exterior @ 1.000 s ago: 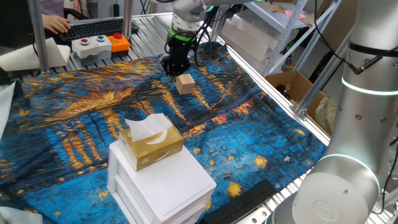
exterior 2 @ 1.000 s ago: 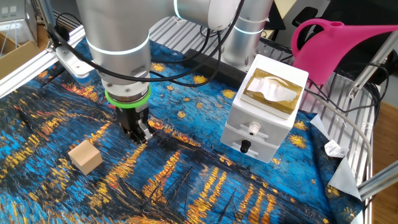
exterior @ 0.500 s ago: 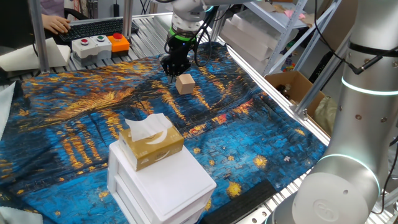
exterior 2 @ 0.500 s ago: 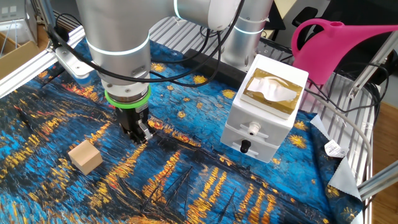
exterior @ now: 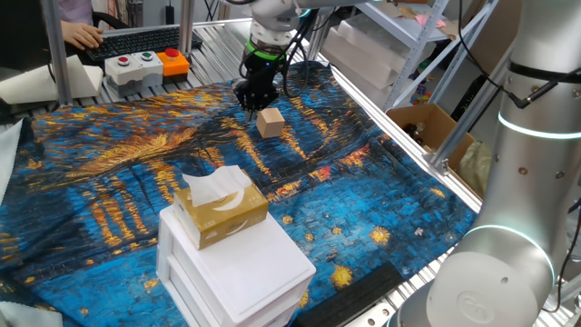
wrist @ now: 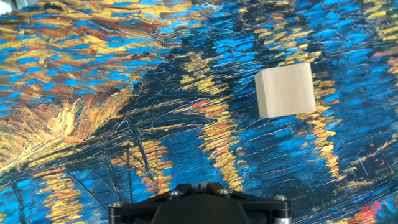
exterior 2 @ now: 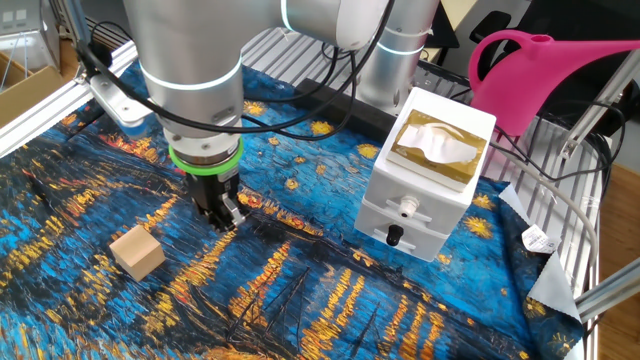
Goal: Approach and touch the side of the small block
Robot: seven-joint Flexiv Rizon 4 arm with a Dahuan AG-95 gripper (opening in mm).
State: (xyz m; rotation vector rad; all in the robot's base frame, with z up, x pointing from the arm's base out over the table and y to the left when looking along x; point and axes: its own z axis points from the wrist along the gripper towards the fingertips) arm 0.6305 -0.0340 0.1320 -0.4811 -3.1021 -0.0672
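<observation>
— Block (exterior 2: 137,252) position?
— On painted cloth (exterior 2: 320,300), apart from gripper (exterior 2: 224,221); at about 8 o'clock of it in the other fixed view, near 1 o'clock in hand view (wrist: 285,89).
— Fingers?
— Well above cloth, pointing down. Narrow by the look of it; gap hard to make out.
— Elsewhere?
— Tissue box (exterior 2: 437,148) on white drawers (exterior 2: 415,215), off at 3 o'clock.

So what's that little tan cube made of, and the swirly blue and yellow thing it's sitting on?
The small plain tan cube looks like unpainted wood: pale, matte, flat faces with crisp edges, though no grain shows clearly. The swirly blue and yellow table cover looks like printed cloth; it shows painted-looking brush ridges and wrinkles near the edges.
</observation>
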